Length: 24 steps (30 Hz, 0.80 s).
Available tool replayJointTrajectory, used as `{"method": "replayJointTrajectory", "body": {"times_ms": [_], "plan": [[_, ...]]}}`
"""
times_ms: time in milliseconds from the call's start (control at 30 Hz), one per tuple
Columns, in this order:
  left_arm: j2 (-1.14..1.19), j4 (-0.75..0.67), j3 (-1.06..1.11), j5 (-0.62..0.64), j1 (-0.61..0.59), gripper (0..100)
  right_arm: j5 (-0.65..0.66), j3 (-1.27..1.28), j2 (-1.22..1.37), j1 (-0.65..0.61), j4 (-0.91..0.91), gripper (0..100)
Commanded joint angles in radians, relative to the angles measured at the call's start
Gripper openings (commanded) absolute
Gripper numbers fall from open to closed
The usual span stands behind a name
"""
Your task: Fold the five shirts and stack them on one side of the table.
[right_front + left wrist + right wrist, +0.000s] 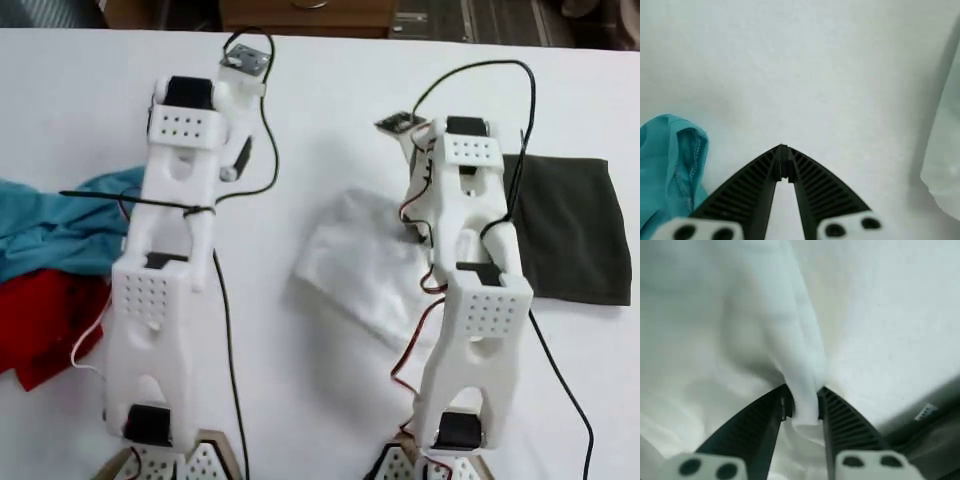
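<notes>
White cloth sits pinched in the right end effector (805, 407). Its two black ribbed fingers (757, 422) stand a little apart, and a thick fold of the white shirt (360, 265) fills the narrow gap between them, touching both. In the high view this white shirt lies crumpled in the middle of the frame, on the white surface (300, 400), and the right arm stands over its right part.

The left end effector (784, 162) holds nothing. Its fingers are pressed together at the tips, over bare surface. The teal shirt (60, 225) lies unfolded at the left edge of the high view, partly under the left arm. The left wrist view shows one hem of it near the joined fingers, not touching them.

The red shirt (40, 320) lies just below the teal one in the frame, at the lower left, and the two touch. The dark shirt (565, 225) lies flat as a neat rectangle at the right edge, just beside the right arm and close to the white shirt. I cannot tell whether these two touch.
</notes>
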Motion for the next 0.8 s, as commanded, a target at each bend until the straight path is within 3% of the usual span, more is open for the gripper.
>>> {"method": "replayJointTrajectory", "body": {"times_ms": [0,167,500,667,767], "plan": [[-0.011,0.011,-0.005,-0.003,-0.003,3,0.17,-0.054,-0.077,0.001,0.027,25.2],[-0.011,0.012,-0.004,-0.003,-0.003,3,0.292,-0.058,-0.064,-0.03,0.021,26.4],[-0.011,0.014,-0.004,-0.003,-0.003,3,0.313,-0.061,0.097,-0.038,-0.153,26.2],[-0.011,0.014,-0.004,-0.003,-0.006,3,0.305,-0.06,0.156,-0.045,-0.119,26.4],[-0.011,0.014,-0.004,-0.003,-0.008,3,0.304,-0.06,0.176,-0.064,0.004,26.4]]}}
